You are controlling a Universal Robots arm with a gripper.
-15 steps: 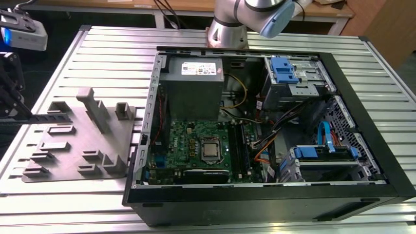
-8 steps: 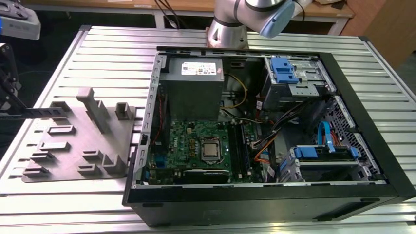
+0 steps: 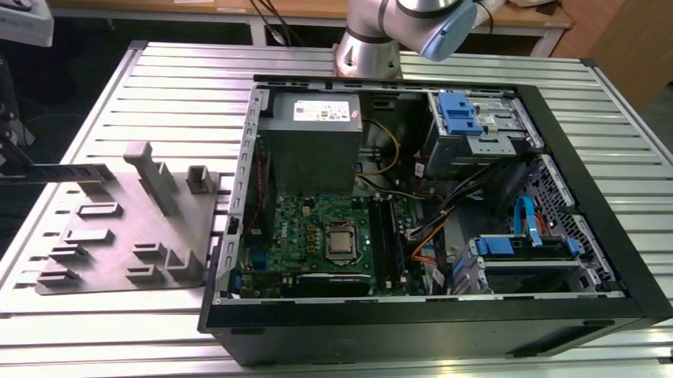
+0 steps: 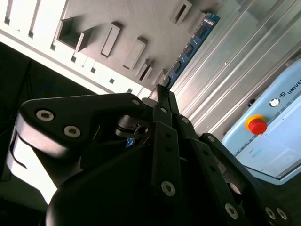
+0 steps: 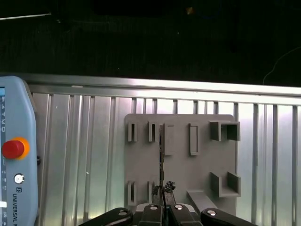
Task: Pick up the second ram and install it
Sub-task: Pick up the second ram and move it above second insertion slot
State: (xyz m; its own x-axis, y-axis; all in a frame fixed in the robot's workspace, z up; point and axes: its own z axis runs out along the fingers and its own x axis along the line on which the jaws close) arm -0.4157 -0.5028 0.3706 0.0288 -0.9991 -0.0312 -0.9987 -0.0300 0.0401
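1. I am holding my pincer (image 4: 162, 94) closed tight on one end of the second ram (image 4: 192, 46).
2. Ram is hanging over the grey slotted holder (image 3: 116, 236) on the desk (image 3: 158, 87).
3. Open computer case (image 3: 421, 319) is housing the motherboard (image 3: 305, 228).

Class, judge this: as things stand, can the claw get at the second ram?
Very likely yes: the claw seems closed on one end of the second ram, above the grey holder plate, with nothing between them.

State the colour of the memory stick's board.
Blue: the second ram shows it best in the second wrist view.
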